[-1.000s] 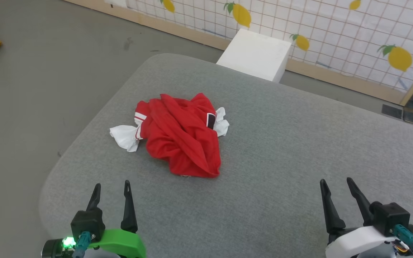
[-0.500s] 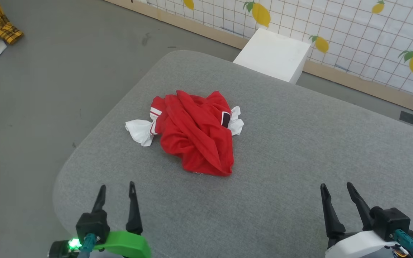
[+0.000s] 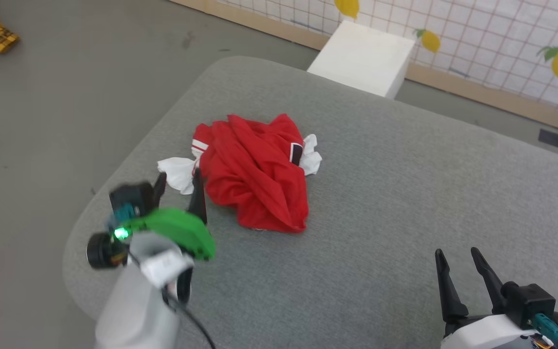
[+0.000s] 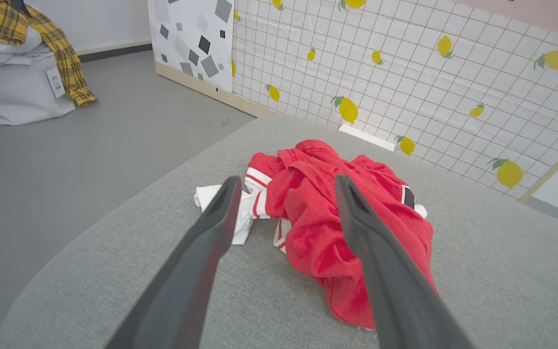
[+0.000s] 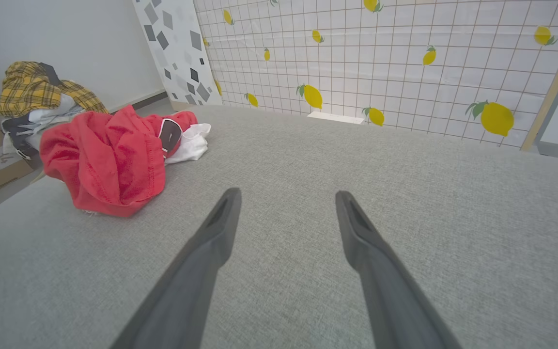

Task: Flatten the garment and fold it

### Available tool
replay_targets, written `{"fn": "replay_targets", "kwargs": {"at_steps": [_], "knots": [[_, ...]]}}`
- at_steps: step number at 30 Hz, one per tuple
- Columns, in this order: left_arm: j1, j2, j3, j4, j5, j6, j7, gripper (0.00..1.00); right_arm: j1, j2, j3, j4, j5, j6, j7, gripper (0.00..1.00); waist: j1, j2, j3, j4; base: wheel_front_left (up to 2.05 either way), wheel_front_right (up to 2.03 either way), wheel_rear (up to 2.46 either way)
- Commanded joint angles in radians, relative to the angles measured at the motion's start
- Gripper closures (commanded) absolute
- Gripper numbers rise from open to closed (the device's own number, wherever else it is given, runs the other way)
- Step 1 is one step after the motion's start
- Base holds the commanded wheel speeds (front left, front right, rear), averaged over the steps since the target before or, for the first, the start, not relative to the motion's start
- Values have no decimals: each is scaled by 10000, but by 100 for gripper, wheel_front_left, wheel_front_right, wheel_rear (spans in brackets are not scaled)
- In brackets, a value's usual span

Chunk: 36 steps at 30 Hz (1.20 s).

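Note:
The garment (image 3: pixel 255 169) lies crumpled in a red heap on the grey padded table (image 3: pixel 395 194), with white sleeve cloth poking out at its left and right. A bit of black print shows near its right side. My left gripper (image 3: pixel 178 180) is open, fingers pointing at the heap's left white sleeve, close to it but apart. In the left wrist view the garment (image 4: pixel 327 218) sits just beyond the open left gripper (image 4: pixel 284 186). My right gripper (image 3: pixel 457 256) rests open near the table's front right, far from the garment (image 5: pixel 109 160).
A white box (image 3: pixel 364 58) stands on the floor behind the table, before a lemon-patterned grid wall (image 3: pixel 502 39). A pile of clothes with yellow plaid cloth (image 4: pixel 32 29) lies on the floor to the left. The table's rounded left edge (image 3: pixel 80 228) is near my left arm.
My left arm has lifted and reached forward toward the garment's left sleeve. The head camera shifted slightly. The right gripper and the garment have not moved.

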Motion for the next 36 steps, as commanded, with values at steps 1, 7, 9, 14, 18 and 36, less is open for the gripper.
{"fn": "replay_targets", "kwargs": {"at_steps": [1,7,9,14,18,36], "knots": [[-640,-25,98,377,-286,-32,279,0,-41,-1,-19,-14,-115,-15,-69,0,0,0,373,-411,0,0,0],[-2645,-1,428,2417,-1077,71,1966,0,-140,-1,-161,-353,-546,-15,152,0,0,0,1109,-1283,0,0,0],[-3044,59,489,3125,-1223,252,2781,0,-131,-1,-236,-503,-640,-15,237,0,0,0,1318,-1536,0,0,0],[-3612,116,459,4557,-1374,939,4815,0,-47,-1,-457,-908,-863,-15,426,0,0,0,1765,-1884,0,0,0],[-3725,90,354,5094,-1458,1191,5636,0,-34,-18,-578,-1194,-933,-15,519,0,0,0,2005,-1879,0,0,0],[-4415,314,12,4248,-2190,654,2577,100,60,-16,-272,-1010,-886,-15,551,0,0,0,1172,-1306,0,0,0]]}}
